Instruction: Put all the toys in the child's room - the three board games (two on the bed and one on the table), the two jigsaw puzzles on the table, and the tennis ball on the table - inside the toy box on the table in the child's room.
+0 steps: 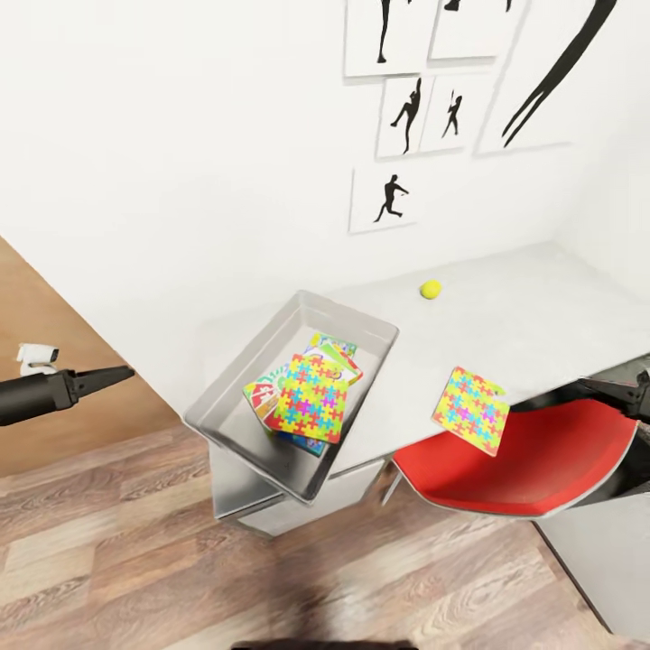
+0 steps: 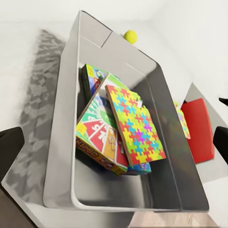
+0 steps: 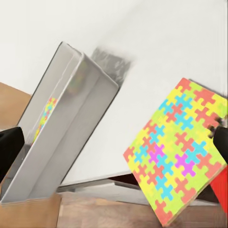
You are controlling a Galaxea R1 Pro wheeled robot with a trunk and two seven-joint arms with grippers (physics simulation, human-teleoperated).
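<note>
The second jigsaw puzzle (image 3: 178, 152), a flat, stiff, probably light box overhanging the table (image 1: 533, 316) edge beside the toy box (image 1: 236, 384), should be pinched at its free edge; both grippers' jaws are open.

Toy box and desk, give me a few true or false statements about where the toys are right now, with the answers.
1. A jigsaw puzzle box lies on top of the pile in the toy box. True.
2. The tennis ball is inside the toy box. False: it sits on the desk, beyond the box.
3. A second puzzle box is at the desk's front edge, above the red chair. True.
4. The toy box is empty. False: several game boxes lie in it.
5. The toy box stands on the floor. False: it rests on the desk, overhanging its corner.
</note>
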